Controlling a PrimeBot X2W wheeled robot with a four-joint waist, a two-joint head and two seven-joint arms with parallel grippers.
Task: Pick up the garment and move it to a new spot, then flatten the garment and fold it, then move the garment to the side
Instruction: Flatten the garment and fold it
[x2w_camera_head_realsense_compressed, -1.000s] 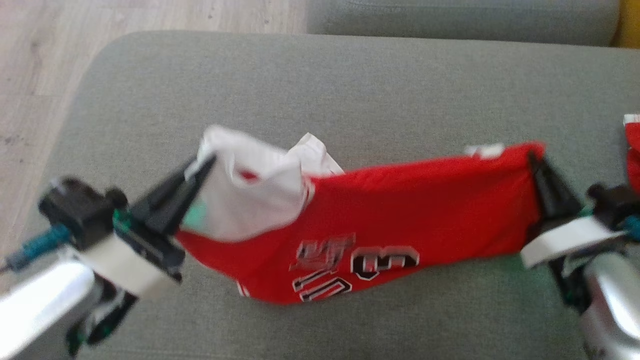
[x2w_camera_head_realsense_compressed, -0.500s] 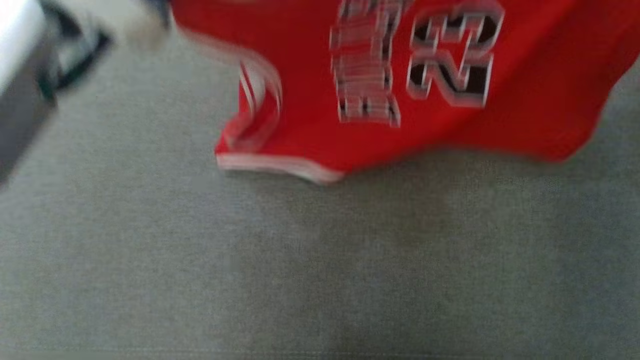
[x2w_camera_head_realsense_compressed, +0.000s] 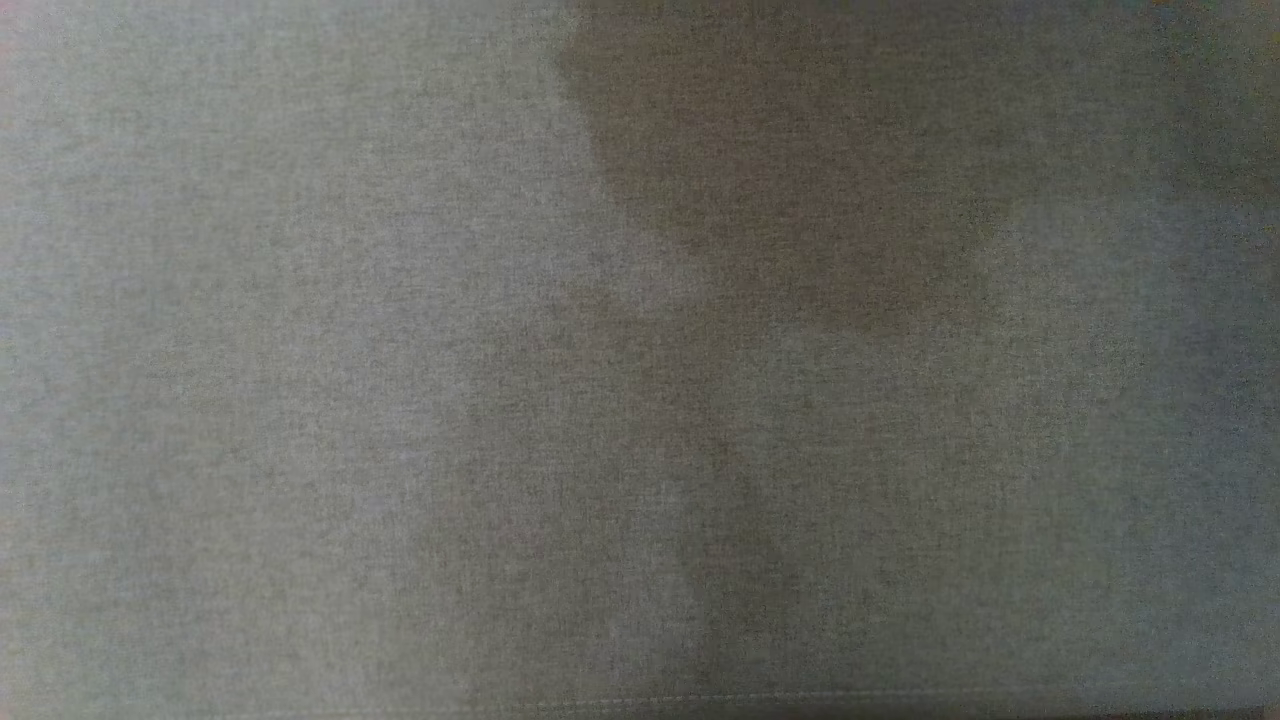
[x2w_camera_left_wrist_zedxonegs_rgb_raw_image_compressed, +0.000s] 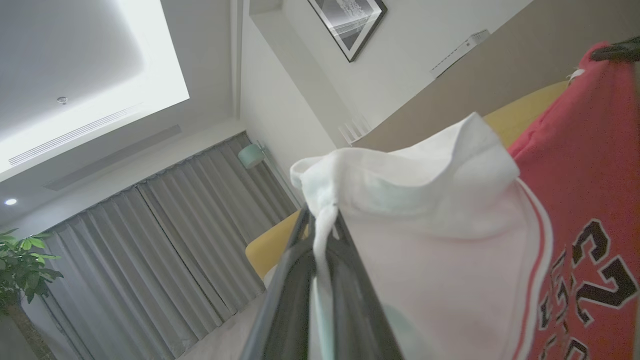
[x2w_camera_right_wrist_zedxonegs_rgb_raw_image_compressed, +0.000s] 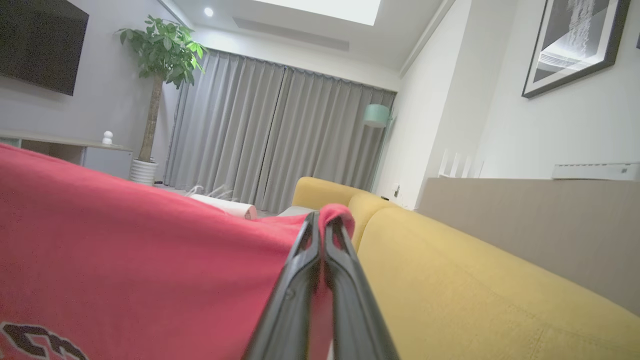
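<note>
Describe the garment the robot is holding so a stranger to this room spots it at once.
Near the long yellow sofa, the garment stretches between the robot's two hands: the left hand pinches its white end, the right hand its red end. What sets it apart is bright red cloth with black, white-edged numerals.

In the left wrist view the garment (x2w_camera_left_wrist_zedxonegs_rgb_raw_image_compressed: 575, 200) runs off the right and bottom edges, cutting its lettering (x2w_camera_left_wrist_zedxonegs_rgb_raw_image_compressed: 595, 285) short; in the right wrist view it leaves at the left and bottom. The wall picture (x2w_camera_left_wrist_zedxonegs_rgb_raw_image_compressed: 347, 25) is cropped at the top. The head view's cushion (x2w_camera_head_realsense_compressed: 300, 400) is softly blurred.
</note>
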